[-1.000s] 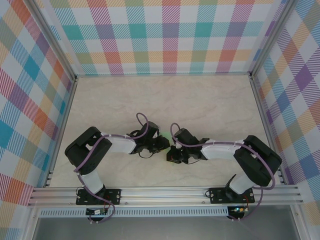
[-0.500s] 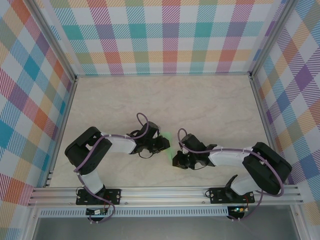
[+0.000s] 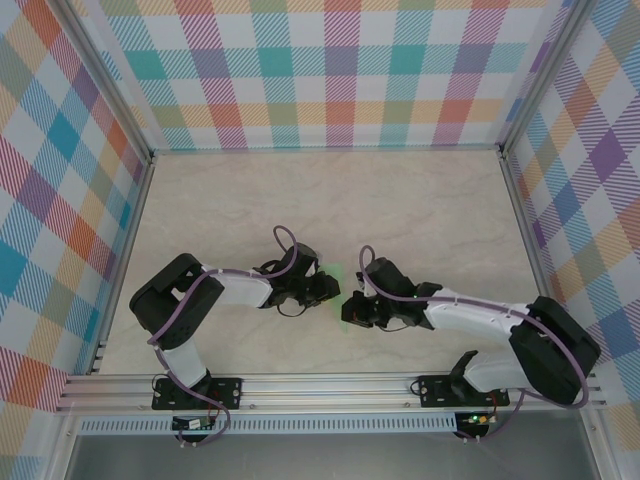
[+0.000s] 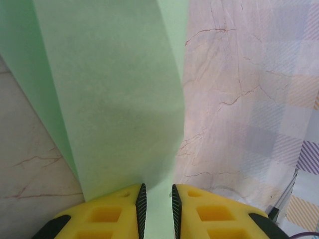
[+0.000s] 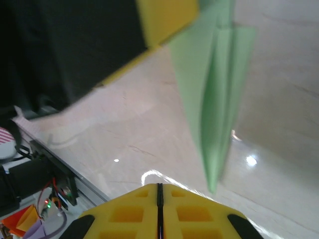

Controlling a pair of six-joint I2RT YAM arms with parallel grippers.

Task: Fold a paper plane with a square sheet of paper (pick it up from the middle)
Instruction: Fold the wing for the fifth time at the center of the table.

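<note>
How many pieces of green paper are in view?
1: the paper plane, under the left gripper's part-open fingers, near the table's middle. More may hide under the left arm or right arm.

Matt green paper plane (image 4: 114,99), glossy marble-look table (image 5: 279,124)

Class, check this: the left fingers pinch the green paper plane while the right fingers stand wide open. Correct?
No: the right fingers are shut and empty, as the right wrist view shows. The left fingers stand part open over the paper plane, not pinching it.
</note>
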